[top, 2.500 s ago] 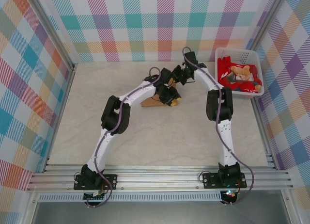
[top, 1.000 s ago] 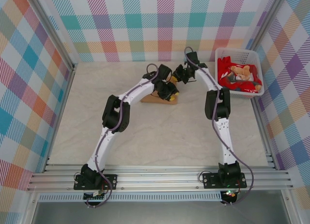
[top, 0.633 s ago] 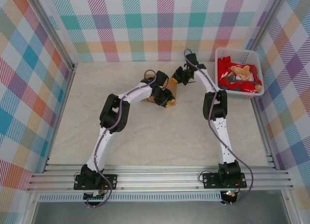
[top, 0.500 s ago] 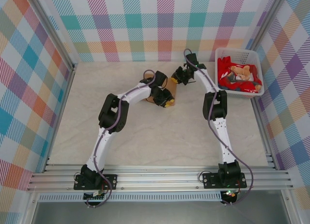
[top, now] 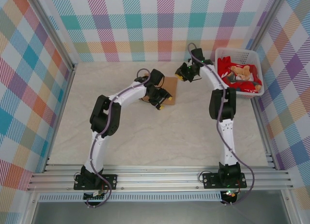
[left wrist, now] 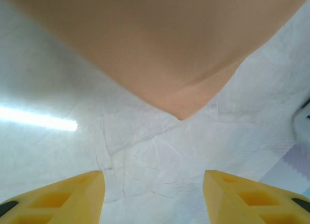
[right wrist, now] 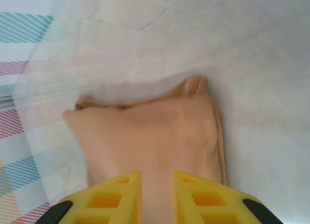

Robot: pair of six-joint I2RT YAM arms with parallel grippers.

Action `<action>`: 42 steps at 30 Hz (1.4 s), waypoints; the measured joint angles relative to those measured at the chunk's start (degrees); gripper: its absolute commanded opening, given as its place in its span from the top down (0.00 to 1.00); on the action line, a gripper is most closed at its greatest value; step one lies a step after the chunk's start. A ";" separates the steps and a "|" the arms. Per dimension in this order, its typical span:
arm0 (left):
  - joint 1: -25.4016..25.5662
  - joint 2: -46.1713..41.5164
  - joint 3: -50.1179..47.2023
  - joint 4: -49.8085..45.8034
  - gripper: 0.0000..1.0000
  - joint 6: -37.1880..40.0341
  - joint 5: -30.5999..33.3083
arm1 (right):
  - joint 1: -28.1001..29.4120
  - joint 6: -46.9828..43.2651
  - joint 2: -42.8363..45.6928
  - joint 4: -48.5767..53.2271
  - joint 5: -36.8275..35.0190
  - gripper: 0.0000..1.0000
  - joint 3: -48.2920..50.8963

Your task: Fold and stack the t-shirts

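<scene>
The left gripper [left wrist: 152, 179] has its yellow fingers wide apart with nothing in them. It hangs low over the table [left wrist: 58, 88], just beside a corner of the tan t-shirt [left wrist: 160, 44], I think ready to grab it or push it flat. The shirt lies folded flat, past the middle of the table. The right gripper [right wrist: 156, 178] sits over the shirt's far side, fingers almost together. They pinch no cloth, the gap is empty. Further right, red t-shirts [top: 225, 69] lie bunched in the white basket [top: 236, 52], their shapes hard to see
</scene>
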State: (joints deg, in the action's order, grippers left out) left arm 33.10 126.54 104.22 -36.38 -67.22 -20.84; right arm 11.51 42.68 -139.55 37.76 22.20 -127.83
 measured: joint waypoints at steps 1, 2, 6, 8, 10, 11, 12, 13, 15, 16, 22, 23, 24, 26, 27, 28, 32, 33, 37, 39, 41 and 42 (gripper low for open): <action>0.13 -0.61 -1.11 0.74 0.44 -2.03 0.46 | -0.09 0.15 4.46 -1.05 -0.42 0.76 4.11; 0.22 -0.72 -1.84 1.49 0.43 -4.13 0.96 | -0.24 0.39 9.40 -2.27 -0.72 0.76 8.37; 0.24 -0.44 -3.61 5.07 0.43 -10.36 4.63 | -0.35 2.21 25.83 -8.66 -0.68 0.76 22.88; 0.11 -0.44 -3.85 8.26 0.44 -13.62 7.34 | -0.35 3.04 33.05 -10.97 -0.42 0.76 29.79; -0.13 -0.39 -3.54 10.60 0.44 -16.24 9.64 | -0.35 3.39 37.88 -11.98 -0.02 0.76 35.10; -0.26 -0.07 -2.49 10.54 0.44 -17.42 10.56 | -0.35 3.39 39.76 -12.04 0.13 0.76 37.44; -0.42 0.55 -1.03 10.05 0.45 -18.21 11.13 | -0.35 3.37 40.89 -12.04 0.28 0.76 39.12; -0.59 1.51 1.05 9.22 0.45 -18.93 11.56 | -0.35 3.39 42.25 -11.98 0.44 0.76 41.18; -0.96 2.97 3.54 8.04 0.46 -20.33 12.02 | -0.35 3.39 44.28 -11.50 0.61 0.76 44.37; -1.18 3.21 3.56 7.91 0.46 -21.22 12.22 | -0.35 3.41 45.29 -11.10 0.63 0.76 45.72; -2.69 3.87 -1.11 9.68 0.48 -26.73 14.36 | -0.35 3.39 50.84 -9.77 1.03 0.76 49.77; -2.99 4.07 -1.03 9.86 0.49 -27.28 14.38 | -0.35 3.39 51.63 -9.75 1.03 0.76 50.18; -3.28 4.20 -0.87 9.94 0.49 -27.69 14.36 | -0.35 3.39 52.33 -9.70 1.05 0.76 50.56; -4.00 4.35 -0.81 10.49 0.49 -28.50 14.40 | -0.35 3.41 53.57 -9.68 1.22 0.76 51.30; -4.35 4.42 -0.83 10.73 0.48 -29.11 14.38 | -0.35 3.41 54.01 -9.60 1.25 0.76 51.60; -4.85 4.46 -1.14 11.37 0.48 -29.90 14.36 | -0.35 3.41 54.42 -9.60 1.29 0.76 51.93; -7.52 3.50 -5.25 16.26 0.49 -33.79 13.53 | -0.35 3.41 55.60 -8.74 1.29 0.76 53.16; -8.22 2.73 -6.69 17.42 0.49 -34.49 13.51 | -0.35 3.39 55.80 -8.31 1.27 0.76 53.35; -13.51 -0.85 -13.35 21.03 0.49 -37.24 12.90 | -0.35 3.39 57.68 -7.06 1.22 0.77 54.88; -16.98 -2.12 -15.74 22.29 0.49 -37.83 12.70 | -0.35 3.39 58.84 -6.16 1.20 0.76 55.25; -20.92 -3.52 -18.25 23.76 0.49 -38.05 12.81 | -0.35 3.41 59.89 -5.95 1.20 0.76 55.52; -22.53 -4.15 -19.30 24.26 0.49 -38.03 12.83 | -0.35 3.41 60.28 -5.90 1.22 0.76 55.65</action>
State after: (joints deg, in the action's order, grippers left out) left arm 10.57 122.39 84.93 -12.12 -105.25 -8.01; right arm 11.16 46.09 -79.26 31.86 23.42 -72.18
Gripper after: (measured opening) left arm 0.511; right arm 0.236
